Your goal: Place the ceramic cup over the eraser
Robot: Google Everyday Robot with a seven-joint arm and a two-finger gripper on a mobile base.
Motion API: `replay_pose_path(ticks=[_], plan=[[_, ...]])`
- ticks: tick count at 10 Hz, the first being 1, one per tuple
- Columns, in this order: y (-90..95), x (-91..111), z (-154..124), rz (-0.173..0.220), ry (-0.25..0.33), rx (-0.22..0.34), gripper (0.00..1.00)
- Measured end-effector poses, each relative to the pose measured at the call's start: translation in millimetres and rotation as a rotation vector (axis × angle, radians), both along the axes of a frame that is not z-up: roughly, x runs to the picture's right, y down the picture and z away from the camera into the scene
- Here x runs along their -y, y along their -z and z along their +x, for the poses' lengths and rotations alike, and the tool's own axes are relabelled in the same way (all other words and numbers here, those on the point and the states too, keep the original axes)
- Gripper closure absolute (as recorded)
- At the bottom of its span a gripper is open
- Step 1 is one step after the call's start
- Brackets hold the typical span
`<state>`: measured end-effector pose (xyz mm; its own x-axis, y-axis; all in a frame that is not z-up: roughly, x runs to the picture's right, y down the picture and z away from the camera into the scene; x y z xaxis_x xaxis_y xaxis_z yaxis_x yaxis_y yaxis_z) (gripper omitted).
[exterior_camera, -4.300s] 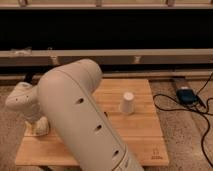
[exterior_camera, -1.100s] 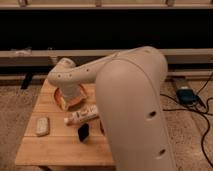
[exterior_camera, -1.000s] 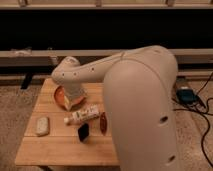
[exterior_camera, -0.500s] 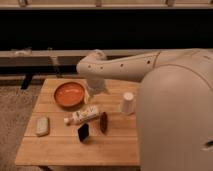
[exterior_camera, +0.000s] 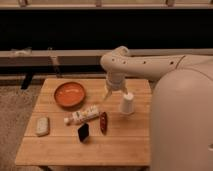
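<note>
While the gripper (exterior_camera: 109, 94) hangs near the wooden worktop's (exterior_camera: 55, 150) far edge, its fingers apart, the small white ceramic cup (exterior_camera: 127, 104) stands just beside it, toward the right edge. The black rectangular eraser (exterior_camera: 83, 132) sits nearer the front edge.

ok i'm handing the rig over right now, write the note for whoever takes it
Gripper: well above the back middle of the table, close beside the cup's left side. It does not appear to hold anything.
Cup: standing on the table, right of centre.
Eraser: toward the front, just left of the dark red object, uncovered and well apart from the cup.
Done: nothing yet that shows; the cup is not over the eraser.
Left: grasp the cup, carry it forward and left to the eraser, and set it down over it.
</note>
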<state>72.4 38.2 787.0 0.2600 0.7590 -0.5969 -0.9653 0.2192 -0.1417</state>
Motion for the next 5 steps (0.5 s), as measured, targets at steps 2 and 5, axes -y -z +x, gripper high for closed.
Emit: replay_pose_path(ticks=[2,5], plan=[[-2.3,0,13,-0.009,-0.025,-0.017,0.20],[-8.9,-9,36,-0.024,-0.059,-0.043,0.20]])
